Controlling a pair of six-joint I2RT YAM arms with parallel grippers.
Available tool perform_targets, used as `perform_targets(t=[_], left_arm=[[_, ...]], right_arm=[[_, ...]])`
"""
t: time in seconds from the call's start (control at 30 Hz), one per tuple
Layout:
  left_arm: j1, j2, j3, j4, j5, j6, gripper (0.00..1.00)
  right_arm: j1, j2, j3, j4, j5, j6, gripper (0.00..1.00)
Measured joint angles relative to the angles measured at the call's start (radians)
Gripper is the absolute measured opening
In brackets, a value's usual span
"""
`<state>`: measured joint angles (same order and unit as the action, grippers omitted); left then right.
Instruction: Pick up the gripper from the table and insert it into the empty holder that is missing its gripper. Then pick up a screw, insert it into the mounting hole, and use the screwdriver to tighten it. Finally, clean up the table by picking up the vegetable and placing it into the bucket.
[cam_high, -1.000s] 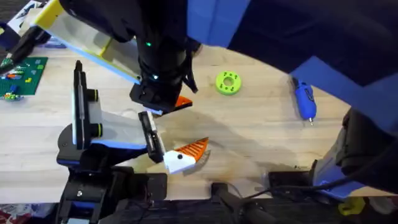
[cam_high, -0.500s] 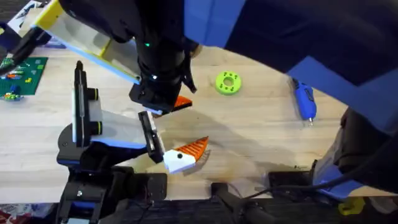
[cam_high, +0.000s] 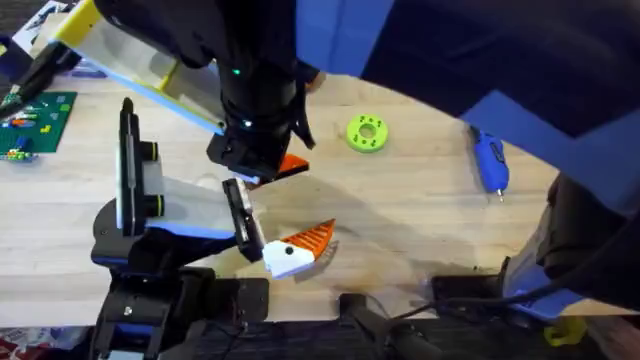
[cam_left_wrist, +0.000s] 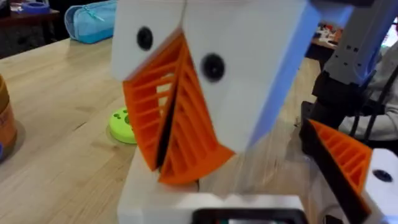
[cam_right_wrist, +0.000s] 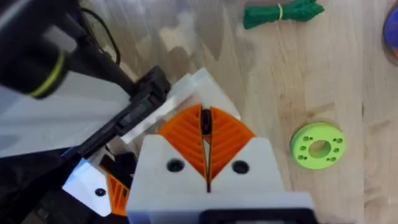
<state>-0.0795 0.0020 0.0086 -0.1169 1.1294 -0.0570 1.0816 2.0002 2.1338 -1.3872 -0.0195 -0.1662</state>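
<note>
Across the bench (cam_high: 420, 230) nothing has shifted since a second ago: the holder (cam_high: 140, 195), the green disc (cam_high: 367, 133) and the screwdriver (cam_high: 490, 160) lie where they lay, and the right arm stays hung over the middle with barely a change. The holder stands at the left, near the front edge, its narrow black arm (cam_high: 240, 215) slanting toward the front. A white-and-orange piece (cam_high: 297, 248) sits at the near end of that arm. The green disc lies on bare wood toward the far edge, well apart from the screwdriver, which rests near the right side, its bit pointing toward the front. Bare planks lie open between disc and screwdriver and across the stretch in front of them. The left end is crowded by the holder and a green circuit board (cam_high: 35, 125) at the far-left edge, and dark arm mounts line the front edge. The right pincer (cam_high: 272, 165) hangs just beside the far end of the narrow black arm, its orange pads (cam_right_wrist: 227, 137) pressed together. A thin dark line runs between them, and I cannot tell whether anything is caught there. In the left wrist view, white blocks with orange ribbed pads crowd the lens, and I cannot tell the left pincer's state.
</note>
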Motion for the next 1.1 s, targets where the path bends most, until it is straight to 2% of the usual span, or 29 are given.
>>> perform_targets(t=[0.07, 0.1, 0.13, 0.27, 0.3, 0.37, 1.1], left_arm=[[0.0, 0.0, 0.0, 0.0, 0.003, 0.001, 0.987], [0.0, 0.0, 0.0, 0.0, 0.004, 0.003, 0.987], [0.0, 0.0, 0.0, -0.001, 0.005, 0.002, 0.987], [0.0, 0.0, 0.0, -0.003, 0.011, 0.0, 0.987], [0.0, 0.0, 0.0, -0.003, 0.011, 0.0, 0.987], [0.0, 0.0, 0.0, -0.002, 0.011, 0.0, 0.987], [0.0, -0.001, 0.0, -0.001, 0.008, 0.028, 0.986]], right_arm=[[0.0, 0.0, 0.0, 0.009, 0.002, -0.002, 0.096], [0.0, 0.002, 0.0, 0.014, 0.004, -0.002, 0.18], [-0.001, 0.003, 0.0, 0.016, 0.01, -0.004, 0.3], [-0.025, 0.005, 0.007, 0.012, 0.052, -0.008, 0.891], [-0.032, 0.005, 0.008, 0.01, 0.056, -0.014, 0.967], [-0.035, 0.005, 0.01, 0.01, 0.057, -0.014, 0.994], [-0.03, -0.008, 0.03, -0.018, 0.047, -0.022, 0.995]])
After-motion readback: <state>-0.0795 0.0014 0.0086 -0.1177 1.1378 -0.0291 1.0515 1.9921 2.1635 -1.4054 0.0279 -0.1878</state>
